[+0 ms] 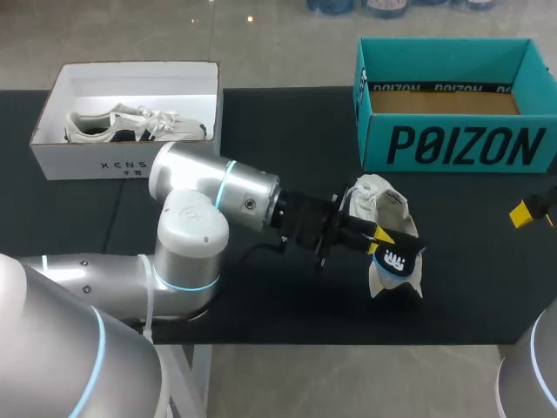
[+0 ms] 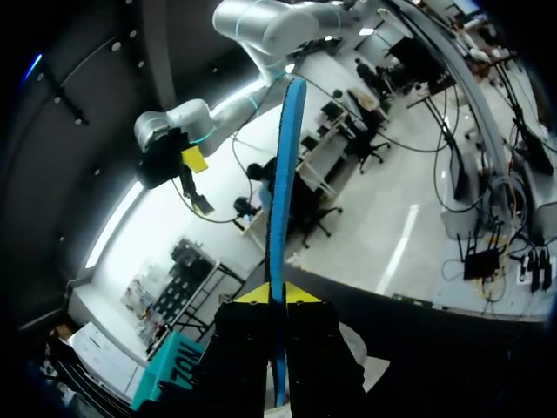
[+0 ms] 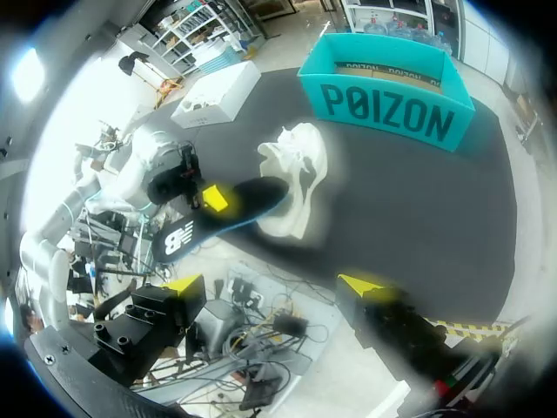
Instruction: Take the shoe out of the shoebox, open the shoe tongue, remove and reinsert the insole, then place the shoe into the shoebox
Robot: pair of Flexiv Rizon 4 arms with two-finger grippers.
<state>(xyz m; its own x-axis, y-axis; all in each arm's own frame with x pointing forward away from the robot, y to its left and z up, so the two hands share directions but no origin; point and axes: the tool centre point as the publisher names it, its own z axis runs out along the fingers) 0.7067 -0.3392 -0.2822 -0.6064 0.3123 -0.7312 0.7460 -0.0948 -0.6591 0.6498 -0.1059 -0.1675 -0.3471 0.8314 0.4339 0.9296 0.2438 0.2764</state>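
Note:
A white shoe (image 1: 376,202) lies on the black table in front of the teal shoebox (image 1: 452,144). My left gripper (image 1: 379,235) is shut on a dark insole (image 1: 397,259) with a white logo, held at the shoe's near side. In the left wrist view the insole (image 2: 283,174) stands edge-on between the yellow tips of the left gripper (image 2: 278,294). My right gripper (image 1: 529,211) hangs open at the table's right edge, apart from the shoe. From the right wrist, the right gripper (image 3: 271,284) is open and empty, with the shoe (image 3: 298,161) and insole (image 3: 228,218) ahead.
A white shoebox (image 1: 87,161) at the back left holds another white shoe (image 1: 130,126). The teal shoebox (image 3: 392,100) stands open at the back right. My left arm (image 1: 218,187) stretches across the table's middle.

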